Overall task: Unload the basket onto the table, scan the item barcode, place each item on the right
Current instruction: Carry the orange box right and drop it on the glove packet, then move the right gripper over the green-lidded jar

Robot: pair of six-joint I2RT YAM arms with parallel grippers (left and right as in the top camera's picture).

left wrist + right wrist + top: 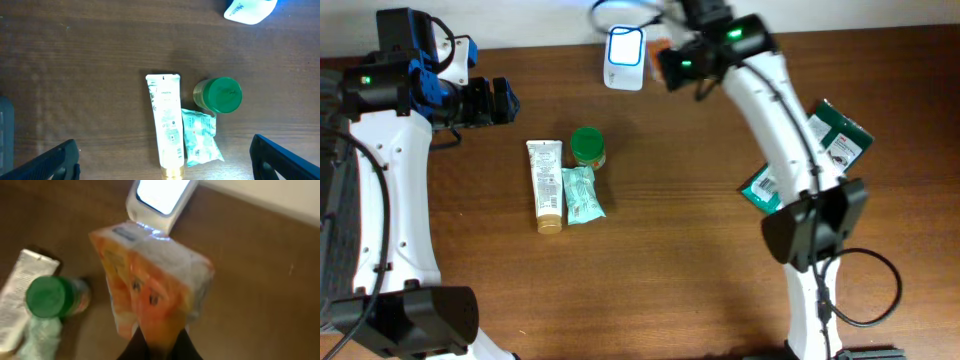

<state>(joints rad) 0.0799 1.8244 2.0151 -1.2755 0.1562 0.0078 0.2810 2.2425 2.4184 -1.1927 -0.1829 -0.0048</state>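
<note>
My right gripper [159, 345] is shut on an orange packet [150, 285], pinched at its lower edge and held up in front of the white barcode scanner [159, 200] with its lit window. From overhead the packet [661, 47] shows as a sliver beside the scanner [624, 58], with the right gripper [672, 62] just right of it. My left gripper [162, 165] hangs open above the table, over a white tube [167, 125], a pale green sachet [200, 137] and a green-capped jar [222, 95]. The left gripper [498, 102] sits at the far left.
The tube [546, 185], sachet [582, 193] and jar [587, 146] lie together left of centre. A green and white packet lies at the right, partly under the right arm.
</note>
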